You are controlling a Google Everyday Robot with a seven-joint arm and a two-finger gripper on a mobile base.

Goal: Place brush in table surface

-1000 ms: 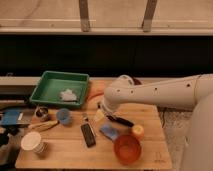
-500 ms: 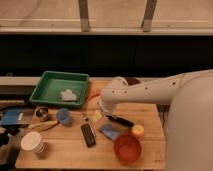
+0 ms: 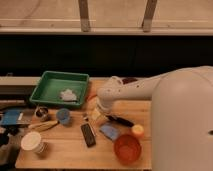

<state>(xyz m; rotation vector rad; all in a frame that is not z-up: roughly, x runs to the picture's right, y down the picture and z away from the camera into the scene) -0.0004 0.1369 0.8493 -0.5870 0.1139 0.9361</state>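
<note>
In the camera view, the gripper (image 3: 97, 115) is being held low over the middle of the table (image 3: 65, 154), at the end of a white arm (image 3: 135, 91) that is being reached in from the right edge. The gripper is being held open, not clamped on anything, though its tip is being hidden by the wrist. The brush (image 3: 120, 120) is being seen just beside the gripper, on the side toward the right edge. Its black handle is being shown lying nearly flat on the planks, while its head end is being lost under the gripper, so contact there cannot be judged. The gripper is being lowered already open, with no release left to make. The spot is being crowded: a blue pad (image 3: 109, 132) is lying just beside the handle toward the near edge, a remote (image 3: 88, 135) is lying near it, a small yellow thing (image 3: 137, 131) is sitting by the handle's tip, and a bowl (image 3: 126, 149) is standing near the near right corner. If the gripper is being lifted while the head is caught, the brush is likely to be dragged up or flicked. If the arm is being pulled back low, the handle is likely to be swept into the pad or the yellow thing. A tray (image 3: 50, 98) is standing at the far left corner, well apart from all this.
</note>
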